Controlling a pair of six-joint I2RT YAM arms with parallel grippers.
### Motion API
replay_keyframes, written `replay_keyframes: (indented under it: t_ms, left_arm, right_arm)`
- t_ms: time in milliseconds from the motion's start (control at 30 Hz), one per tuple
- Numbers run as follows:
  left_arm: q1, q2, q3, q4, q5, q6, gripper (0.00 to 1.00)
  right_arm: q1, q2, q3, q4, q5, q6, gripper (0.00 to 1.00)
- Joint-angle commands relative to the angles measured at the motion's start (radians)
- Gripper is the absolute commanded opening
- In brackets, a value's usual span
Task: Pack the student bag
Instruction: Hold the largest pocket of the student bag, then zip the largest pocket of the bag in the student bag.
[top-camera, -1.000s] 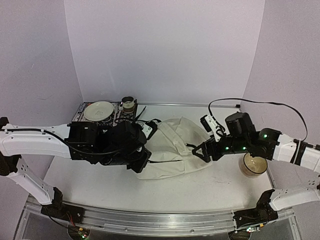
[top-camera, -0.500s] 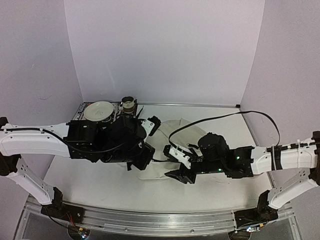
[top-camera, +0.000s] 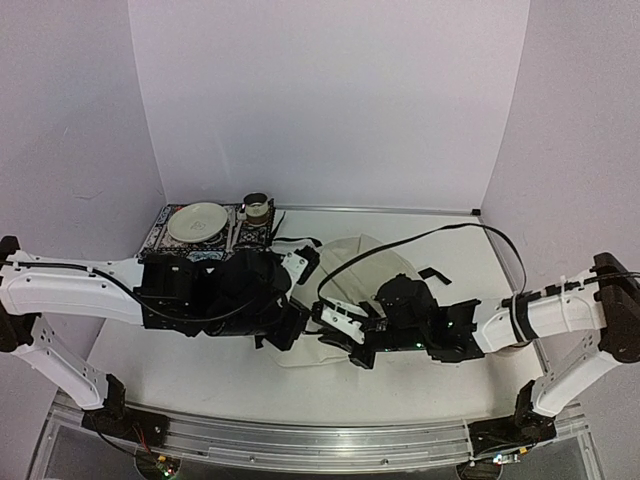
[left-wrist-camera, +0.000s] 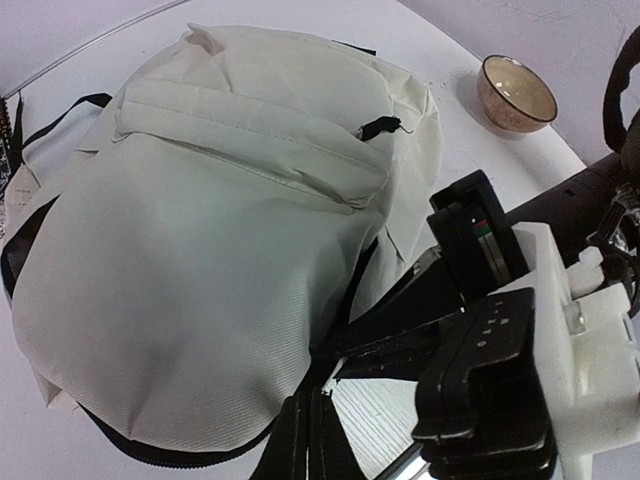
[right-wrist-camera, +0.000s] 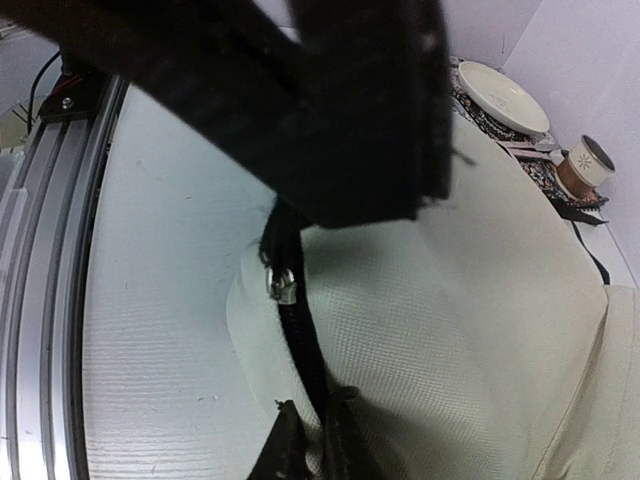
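Observation:
The student bag (top-camera: 375, 262), cream fabric with a black zipper, lies flat at the table's middle. My left gripper (left-wrist-camera: 308, 428) is shut at the bag's near left corner. In the right wrist view a black pull runs from the silver zipper slider (right-wrist-camera: 280, 287) up into its fingers. My right gripper (right-wrist-camera: 318, 442) sits just right of it on the same near edge (top-camera: 345, 347). Its fingers are pinched on the bag's rim, with the black zipper tape (right-wrist-camera: 305, 350) between them. The bag's front pocket (left-wrist-camera: 250, 140) faces up.
A white plate (top-camera: 197, 221) rests on a patterned placemat (top-camera: 158, 238) at the back left, with a mug beside it. A tan bowl (left-wrist-camera: 515, 92) stands right of the bag. The right arm's cable (top-camera: 440, 235) loops over the bag.
The right arm swung left from the bag's right side to its near edge, and its jaws closed on the zipper rim. The left gripper stayed shut, shifting only slightly.

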Motion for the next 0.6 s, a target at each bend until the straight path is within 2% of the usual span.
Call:
replay_keyframes:
  t_ms: [0,200,367,467,567]
  left_arm:
    - [0.015,-0.073,-0.041,0.091,-0.03,-0.029,0.0]
    - [0.083,-0.14,-0.193,0.096,-0.033,-0.106,0.0]
    - [0.189,-0.192,-0.325,0.163,-0.018,-0.135,0.0]
    - [0.228,-0.189,-0.367,0.214,-0.023,-0.121,0.0]
    - [0.243,-0.174,-0.364,0.23,-0.016,-0.109,0.0]
  right_arm:
    - [0.008,-0.022,-0.022,0.043,0.023,-0.003,0.0]
    - [0.008,-0.174,-0.087,-0.034,0.1,-0.025,0.0]
    - [0.008,-0.251,-0.11,-0.158,0.028,-0.014,0.0]
    - [0.008,-0.266,-0.144,-0.184,-0.005,0.014,0.0]
    - [0.008,-0.273,-0.182,-0.188,0.055,0.037,0.0]
